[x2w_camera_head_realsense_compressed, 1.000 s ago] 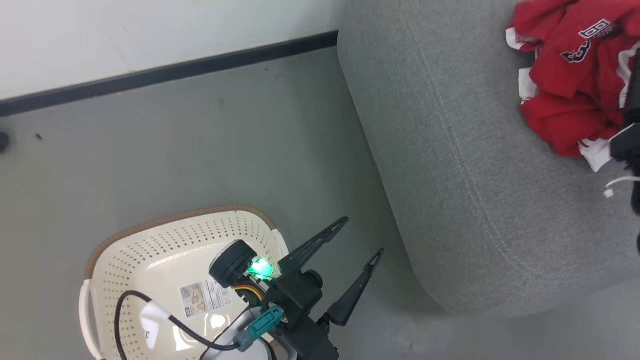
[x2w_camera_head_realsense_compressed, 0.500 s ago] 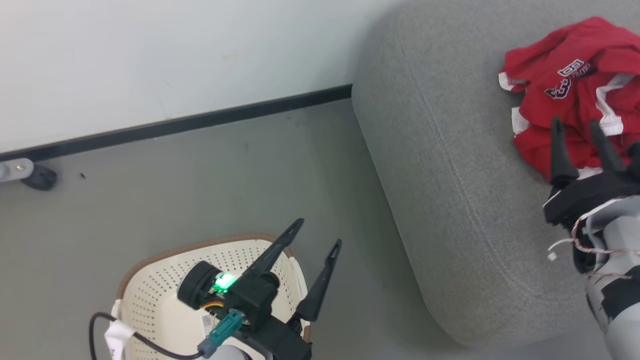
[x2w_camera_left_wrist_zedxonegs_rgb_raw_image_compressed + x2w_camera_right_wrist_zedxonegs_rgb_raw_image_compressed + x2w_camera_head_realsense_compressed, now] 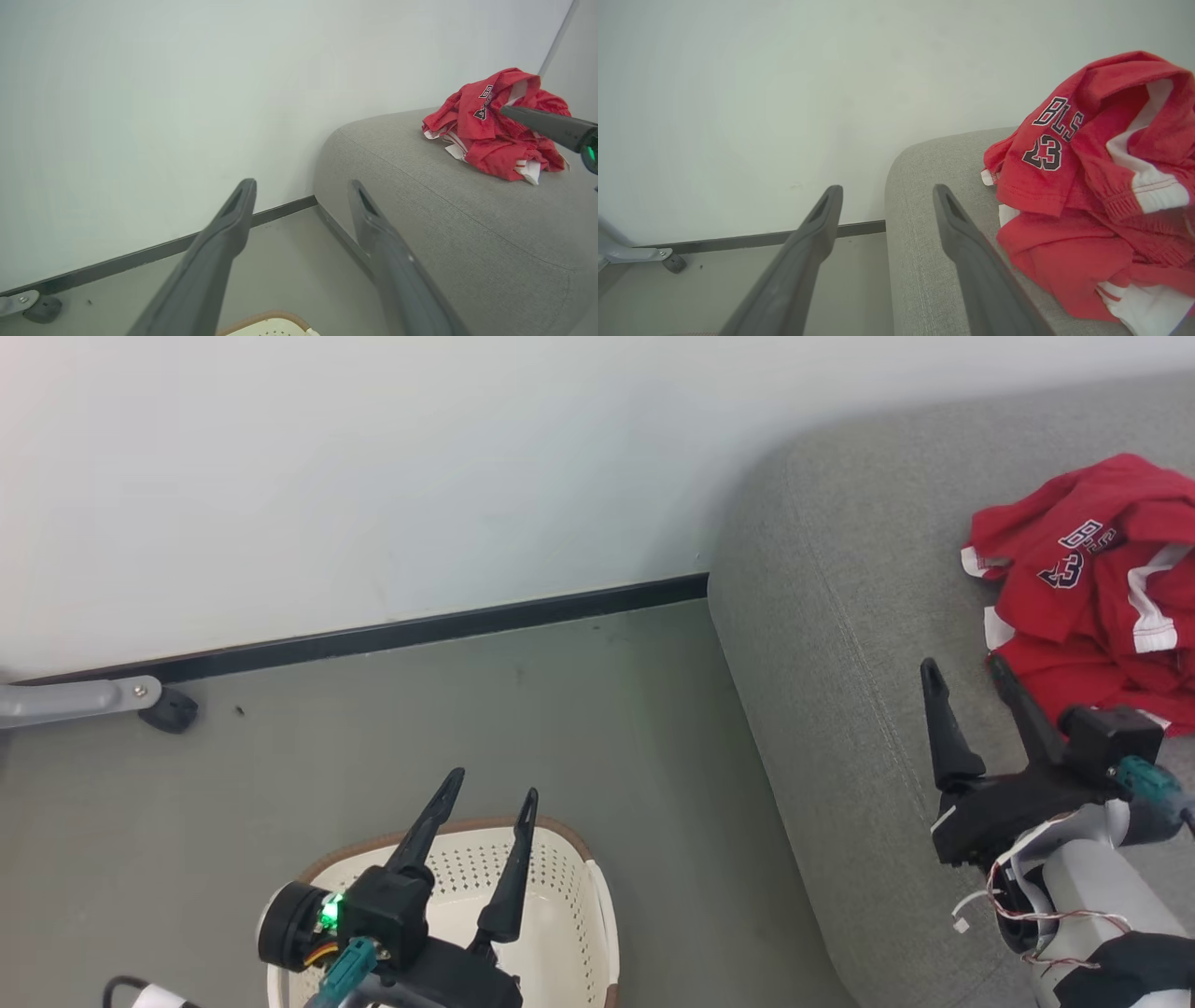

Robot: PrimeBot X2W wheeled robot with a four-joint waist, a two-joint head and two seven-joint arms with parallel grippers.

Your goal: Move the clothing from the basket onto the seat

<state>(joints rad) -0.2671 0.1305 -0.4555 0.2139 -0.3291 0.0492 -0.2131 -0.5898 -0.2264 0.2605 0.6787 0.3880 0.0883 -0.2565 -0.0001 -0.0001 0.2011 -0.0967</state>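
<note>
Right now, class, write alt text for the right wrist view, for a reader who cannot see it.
Crumpled red clothing with white trim and a dark 23 lies on the grey seat, at right. The right hand, open and empty, reaches up from below, against a white wall.

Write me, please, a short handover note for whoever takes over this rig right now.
Left gripper: open, empty, above the basket.
Right gripper: open, empty, over the seat, beside the clothing.
Done: the red clothing lies heaped on the seat.
Left: the basket's visible part shows no clothing; check the part that the left gripper hides.
</note>
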